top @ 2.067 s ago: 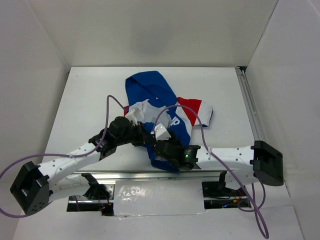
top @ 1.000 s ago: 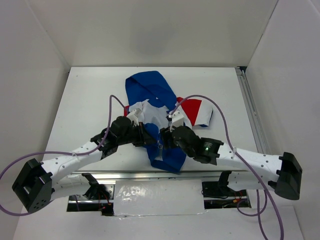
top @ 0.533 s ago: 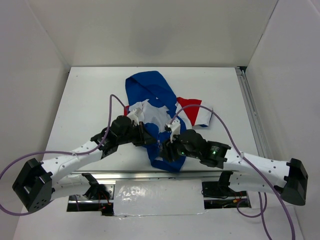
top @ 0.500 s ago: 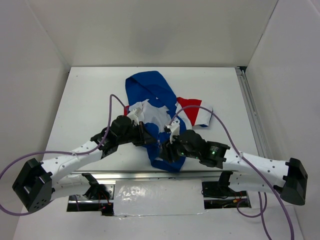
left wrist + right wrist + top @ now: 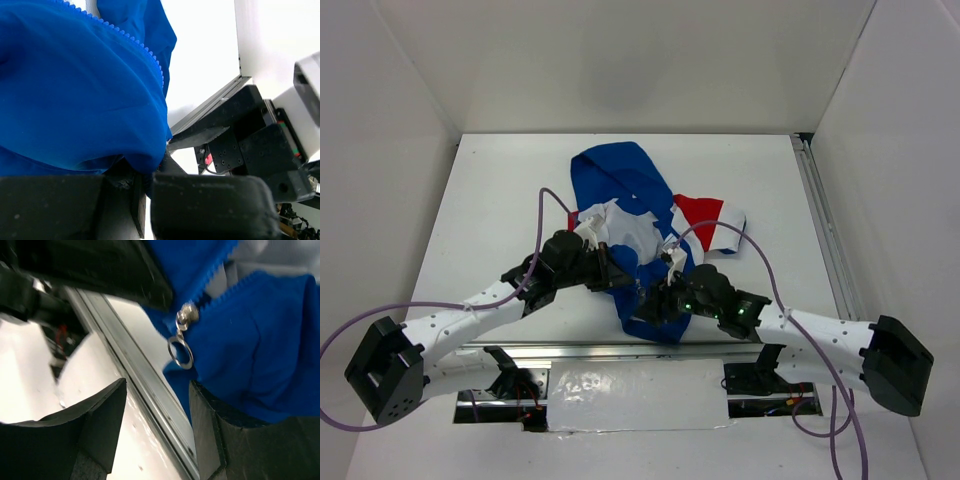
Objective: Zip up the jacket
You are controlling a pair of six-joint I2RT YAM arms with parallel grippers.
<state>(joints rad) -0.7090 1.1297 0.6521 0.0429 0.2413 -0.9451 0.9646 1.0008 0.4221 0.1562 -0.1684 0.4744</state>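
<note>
The left arm reaches in from the near left corner of the white table [image 5: 490,200]. The left gripper [image 5: 616,277] sits at the left side of the jacket's lower front. In the left wrist view its 2 pads are pressed together on a fold of blue cloth, so the left gripper [image 5: 143,181] has the jacket pinched tight. A row of blue zipper teeth [image 5: 146,50] runs down the edge of that bunched panel.

The jacket [image 5: 620,178] lies in the middle of the table. Its blue hood points at the far wall, its pale lining [image 5: 620,222] shows at the open chest, and its hem reaches the metal rail [image 5: 570,348] at the table's near edge.

The right arm comes in from the near right corner, and the right gripper [image 5: 656,304] is over the lower hem, just beside the left one. The right wrist view shows its 2 fingers standing apart with nothing between them but the rail and table. The metal zipper slider [image 5: 186,313] sits at the bottom of the 2 toothed edges. Its ring pull [image 5: 180,351] hangs just beyond the fingertips of the right gripper [image 5: 157,388] and is not gripped.

Farthest right, the red-and-white sleeve [image 5: 712,224] lies flat.
</note>
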